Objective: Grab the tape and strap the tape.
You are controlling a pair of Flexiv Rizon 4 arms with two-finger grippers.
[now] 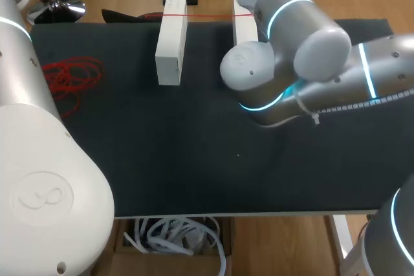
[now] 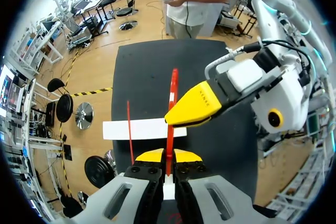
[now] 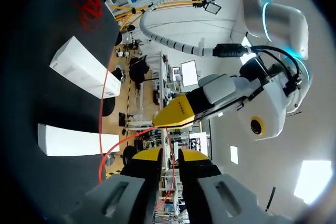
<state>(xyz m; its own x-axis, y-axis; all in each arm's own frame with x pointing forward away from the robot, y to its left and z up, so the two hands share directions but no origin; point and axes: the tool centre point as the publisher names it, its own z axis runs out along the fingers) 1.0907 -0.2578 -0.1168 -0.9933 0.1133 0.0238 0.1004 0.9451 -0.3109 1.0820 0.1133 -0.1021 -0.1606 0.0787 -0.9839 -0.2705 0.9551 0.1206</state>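
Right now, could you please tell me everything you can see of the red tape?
The red tape is a thin, flat, flexible strip. One stretch runs taut over the tops of both white blocks; more lies in a loose tangle on the black mat. Another straight stretch is pinched in my left claw, between its yellow tips.

The table cover point(image 1: 194, 159) is plain black. On it, two long blocks point(image 1: 171, 42) are white; the thin tape strand point(image 2: 173, 85) and tangled heap point(image 1: 72, 74) are red.
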